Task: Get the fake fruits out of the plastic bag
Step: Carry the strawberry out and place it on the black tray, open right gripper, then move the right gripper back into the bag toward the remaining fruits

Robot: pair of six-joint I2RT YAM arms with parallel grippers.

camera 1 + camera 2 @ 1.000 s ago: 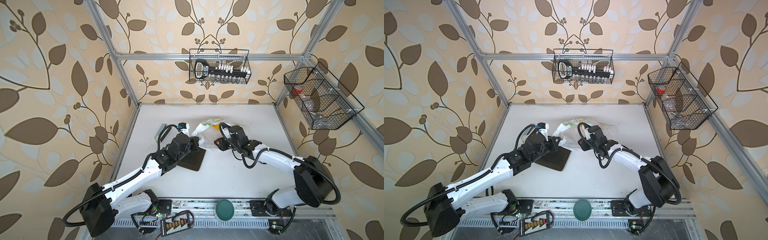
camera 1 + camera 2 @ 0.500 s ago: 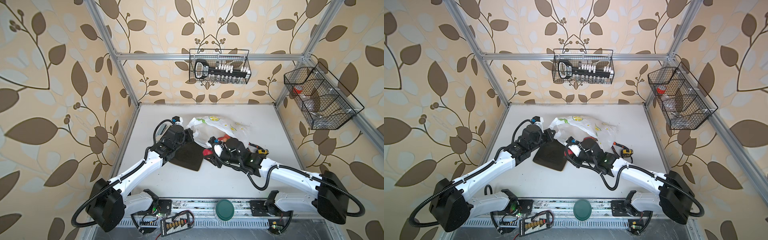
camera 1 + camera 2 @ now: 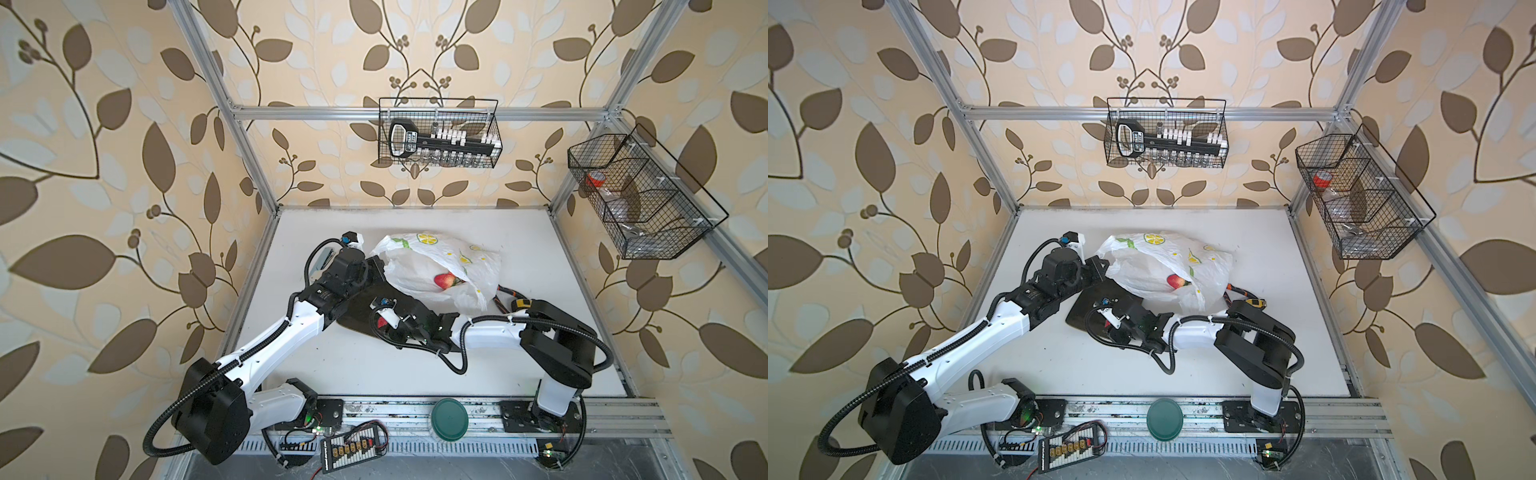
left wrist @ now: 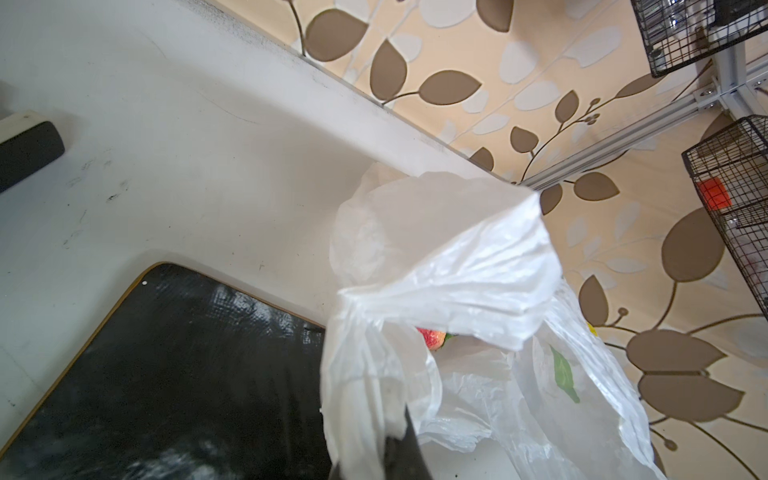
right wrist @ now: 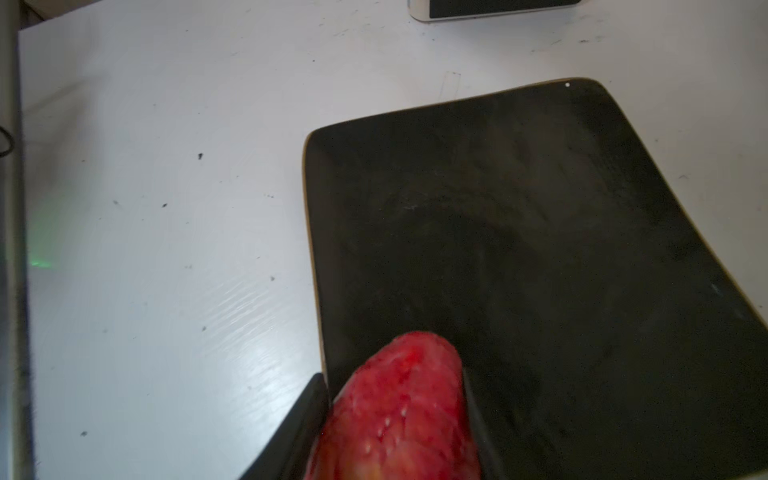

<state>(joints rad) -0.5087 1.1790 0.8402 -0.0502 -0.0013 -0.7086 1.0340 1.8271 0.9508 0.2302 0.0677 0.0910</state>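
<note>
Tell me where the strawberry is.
The strawberry is clamped in the right gripper, over an edge of the black plate; in a top view, mid-table, on the robot's side of the plastic bag.

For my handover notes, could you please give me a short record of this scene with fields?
left gripper: shut on the plastic bag, at its bunched edge
right gripper: shut on a strawberry
strawberry position: outside the bag, over the black plate, at its edge
inside bag: one red-yellow fruit visible
</note>
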